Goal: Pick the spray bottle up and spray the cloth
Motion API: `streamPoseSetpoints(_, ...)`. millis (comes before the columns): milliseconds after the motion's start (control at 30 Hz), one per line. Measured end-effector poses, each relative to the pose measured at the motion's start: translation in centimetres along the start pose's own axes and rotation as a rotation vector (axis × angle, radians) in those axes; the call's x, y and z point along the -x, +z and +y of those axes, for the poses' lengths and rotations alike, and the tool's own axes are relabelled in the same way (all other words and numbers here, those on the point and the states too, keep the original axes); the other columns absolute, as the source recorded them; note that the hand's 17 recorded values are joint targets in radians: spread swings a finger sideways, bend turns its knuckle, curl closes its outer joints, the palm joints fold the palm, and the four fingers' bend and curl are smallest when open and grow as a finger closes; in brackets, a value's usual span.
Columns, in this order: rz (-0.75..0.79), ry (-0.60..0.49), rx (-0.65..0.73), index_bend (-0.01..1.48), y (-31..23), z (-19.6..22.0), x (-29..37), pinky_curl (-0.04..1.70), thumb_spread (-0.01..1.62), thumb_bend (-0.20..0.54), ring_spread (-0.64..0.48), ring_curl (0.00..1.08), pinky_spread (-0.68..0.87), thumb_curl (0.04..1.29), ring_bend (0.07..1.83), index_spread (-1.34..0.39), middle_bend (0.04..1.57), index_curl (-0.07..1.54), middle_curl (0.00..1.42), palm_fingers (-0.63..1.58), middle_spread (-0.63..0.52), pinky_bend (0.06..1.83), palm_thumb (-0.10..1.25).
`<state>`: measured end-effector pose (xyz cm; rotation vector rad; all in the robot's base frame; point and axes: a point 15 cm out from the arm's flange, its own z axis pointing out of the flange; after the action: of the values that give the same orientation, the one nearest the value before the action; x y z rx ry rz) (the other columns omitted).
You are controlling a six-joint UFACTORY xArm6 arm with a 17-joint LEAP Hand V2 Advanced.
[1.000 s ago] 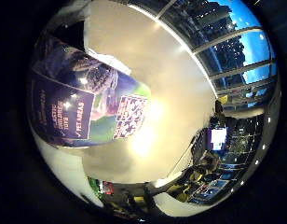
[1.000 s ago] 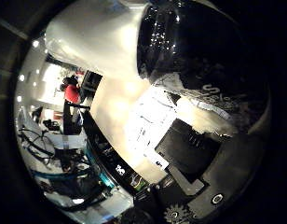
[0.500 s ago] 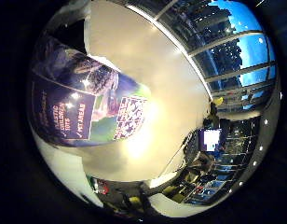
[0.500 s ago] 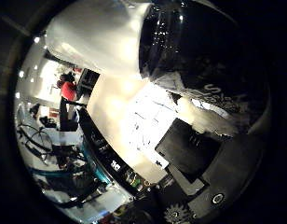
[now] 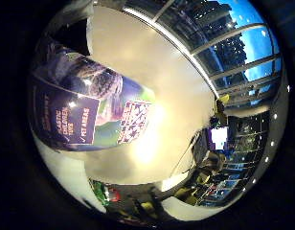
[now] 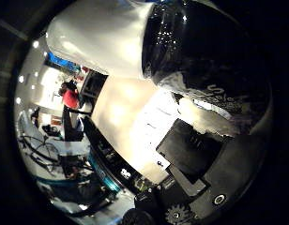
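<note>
The spray bottle fills much of both palm views, so it is close against the palm. The right little finger side palm view shows its body with a purple and blue label [image 5: 76, 105]. The right thumb side palm view shows its dark, glossy upper part [image 6: 205, 56]. A black part of my right hand [image 6: 191, 150] and a geared part lie right beside the bottle there, with the fingers curled at it. I cannot make out a cloth in either view.
Behind the bottle is a pale table top, with large windows [image 5: 234, 48] and a lit screen [image 5: 221, 136] among room clutter. The thumb side view shows a pale surface [image 6: 126, 108] and dark stands and furniture [image 6: 74, 141] beyond it.
The room behind has shifted a little in both views while the bottle keeps its place against the palm. The hand has turned slightly with the bottle in it.
</note>
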<state>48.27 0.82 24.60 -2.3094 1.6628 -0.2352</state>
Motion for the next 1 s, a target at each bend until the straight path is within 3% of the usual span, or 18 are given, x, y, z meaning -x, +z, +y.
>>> streamPoseSetpoints(233, -0.248, 0.089, -0.103, 0.98, -1.9, -4.7, 9.6, 1.5, 0.84, -0.016, -0.31, 1.03, -0.13, 0.8, 1.24, -0.3, 1.23, 1.1, 1.03, 1.06, -0.2, 1.06, 1.06)
streamPoseSetpoints(500, -0.443, 0.078, -0.111, 0.98, -3.9, -5.3, 18.8, 1.49, 0.84, -0.016, -0.31, 1.04, -0.13, 0.8, 1.24, -0.3, 1.23, 1.11, 1.03, 1.06, -0.2, 1.06, 1.06)
streamPoseSetpoints(767, -0.552, 0.084, 0.0, 0.97, -0.5, 0.7, 24.9, 1.49, 0.84, -0.016, -0.31, 1.04, -0.13, 0.81, 1.24, -0.3, 1.23, 1.12, 1.03, 1.05, -0.21, 1.06, 1.06)
streamPoseSetpoints(1000, -0.652, 0.019, 0.022, 0.97, 0.0, 3.1, 29.7, 1.49, 0.84, -0.015, -0.31, 1.04, -0.13, 0.81, 1.24, -0.31, 1.23, 1.12, 1.03, 1.06, -0.21, 1.06, 1.06)
